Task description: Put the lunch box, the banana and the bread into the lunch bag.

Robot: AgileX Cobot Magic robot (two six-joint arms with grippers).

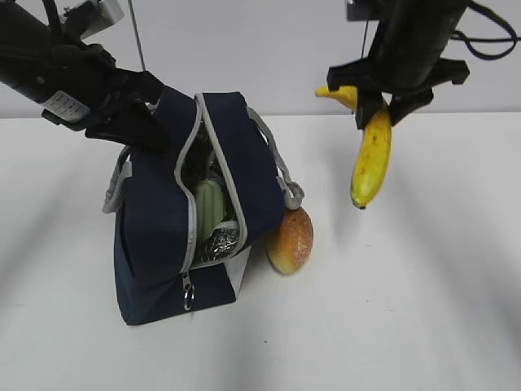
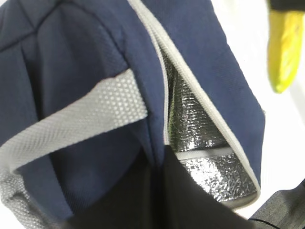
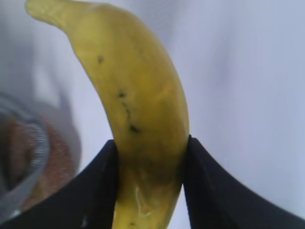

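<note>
The navy lunch bag stands open at the left of the table, silver lining showing. The sage-green lid of the lunch box shows upright inside it. My left gripper is shut on the bag's left top edge and holds the opening apart. The bread lies on the table against the bag's right side. My right gripper is shut on the banana, which hangs in the air to the right of the bag; the pads clamp its upper part.
The white table stretches in front and to the right of the bag. A grey handle hangs over the bag's right side above the bread. The zipper's ring pull dangles at the bag's front.
</note>
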